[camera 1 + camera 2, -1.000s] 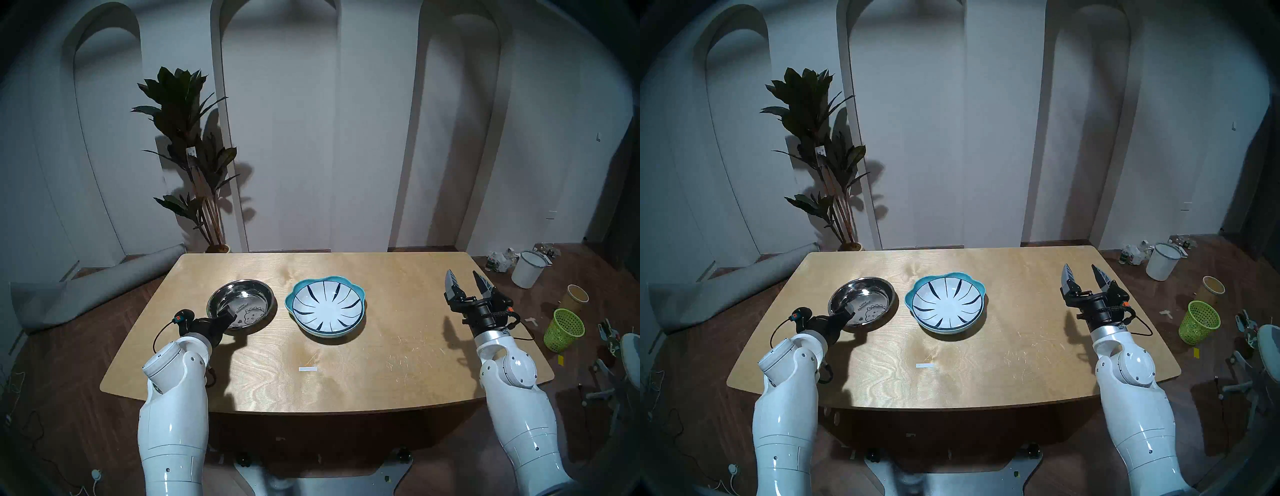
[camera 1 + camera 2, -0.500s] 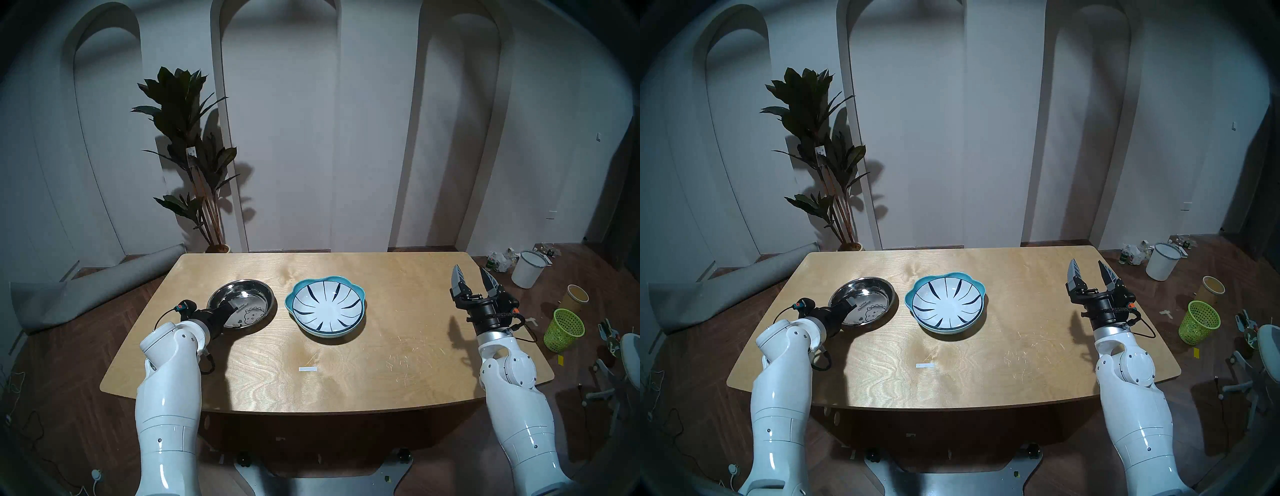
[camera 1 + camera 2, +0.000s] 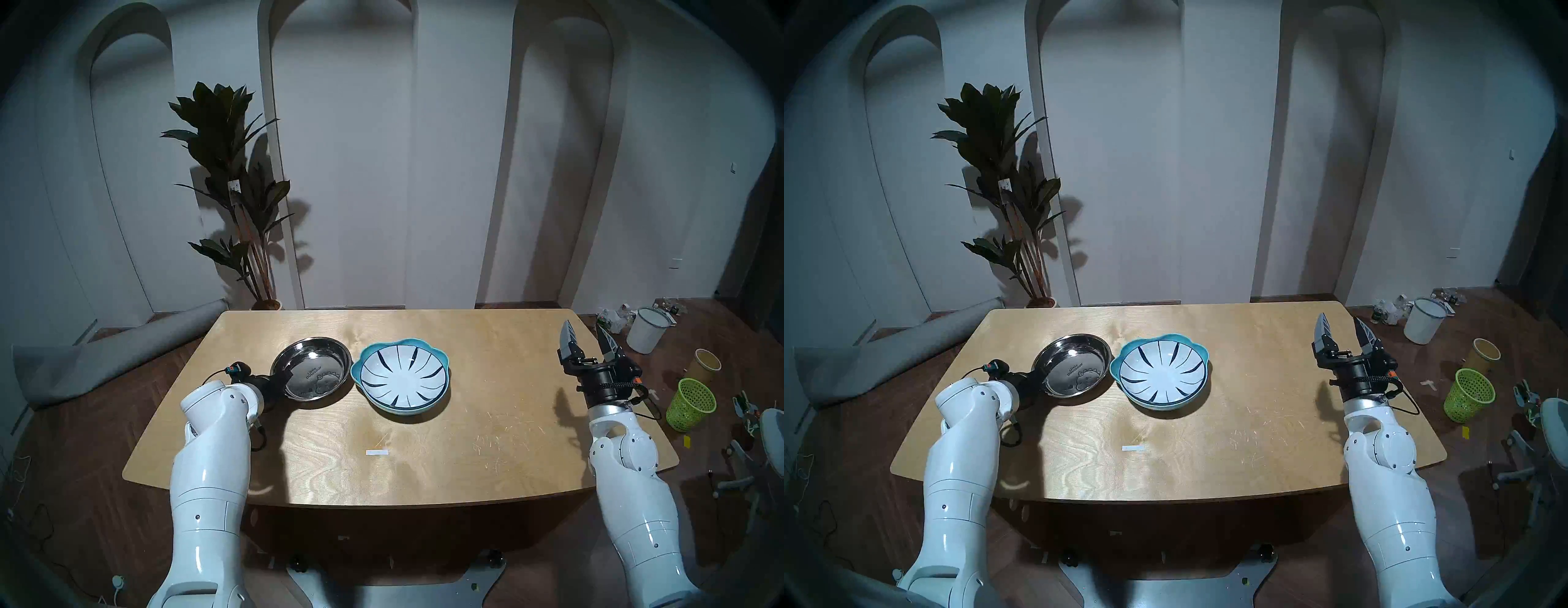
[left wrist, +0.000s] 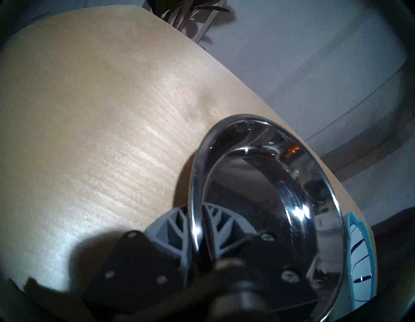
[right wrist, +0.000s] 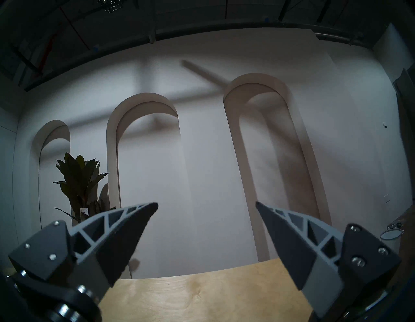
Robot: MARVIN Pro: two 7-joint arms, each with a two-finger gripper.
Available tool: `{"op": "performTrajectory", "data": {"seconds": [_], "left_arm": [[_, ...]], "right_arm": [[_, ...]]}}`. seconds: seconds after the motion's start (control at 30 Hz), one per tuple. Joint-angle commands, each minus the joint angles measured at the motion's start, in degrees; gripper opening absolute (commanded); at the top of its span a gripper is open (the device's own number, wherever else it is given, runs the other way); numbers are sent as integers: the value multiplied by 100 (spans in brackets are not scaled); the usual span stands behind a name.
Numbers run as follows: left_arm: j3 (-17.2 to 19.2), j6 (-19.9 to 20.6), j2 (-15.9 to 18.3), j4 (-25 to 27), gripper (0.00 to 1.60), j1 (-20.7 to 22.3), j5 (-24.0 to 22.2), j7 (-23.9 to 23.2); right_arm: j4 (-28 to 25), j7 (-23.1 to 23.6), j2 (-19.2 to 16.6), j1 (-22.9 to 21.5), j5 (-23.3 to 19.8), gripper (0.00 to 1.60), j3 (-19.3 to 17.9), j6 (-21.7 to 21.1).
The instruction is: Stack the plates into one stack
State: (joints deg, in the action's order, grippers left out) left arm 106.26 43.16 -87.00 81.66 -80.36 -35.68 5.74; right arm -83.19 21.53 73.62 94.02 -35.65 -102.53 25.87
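A shiny steel plate (image 3: 316, 373) with a dinosaur print is on the table (image 3: 424, 467), left of centre. My left gripper (image 3: 283, 377) is closing on its near-left rim; in the left wrist view the fingers (image 4: 177, 222) are on both sides of the steel plate's rim (image 4: 195, 180). Its right edge reaches the light-blue flower-shaped plate (image 3: 442, 358); I cannot tell whether they touch. The white plate with dark-blue stripes (image 3: 403, 375) lies nested in the blue one. My right gripper (image 3: 587, 339) is open and empty, raised over the table's right edge.
A small white tape strip (image 3: 377, 452) lies on the table near the front. On the floor to the right are a green basket (image 3: 689, 403), a paper cup (image 3: 706, 363) and a white bucket (image 3: 647, 329). A potted plant (image 3: 237, 191) and a rolled grey mat (image 3: 106, 352) are at the left.
My left gripper began to close on the steel plate's rim, and the plate shifted to the right, up against the blue plate. The right gripper drifted slightly right, still open.
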Motion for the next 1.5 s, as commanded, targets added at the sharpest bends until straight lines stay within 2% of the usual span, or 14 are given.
{"op": "performTrajectory", "data": {"seconds": [0.0,0.33,0.77,1.3,1.47], "left_arm": [[-133,-25,25,7,0,169,31,-63],[-67,-69,8,383,0,132,4,-14],[3,177,73,656,0,431,-19,194],[-183,1087,11,1096,0,892,-368,266],[-484,1184,-104,1267,0,818,-438,292]], "right_arm": [[-83,-13,-36,-107,-25,160,-68,39],[71,8,-27,-190,-15,160,-43,35],[231,68,-34,-303,-5,160,36,58],[329,99,0,-299,-50,160,12,129],[341,132,20,-283,-68,160,-6,186]]}}
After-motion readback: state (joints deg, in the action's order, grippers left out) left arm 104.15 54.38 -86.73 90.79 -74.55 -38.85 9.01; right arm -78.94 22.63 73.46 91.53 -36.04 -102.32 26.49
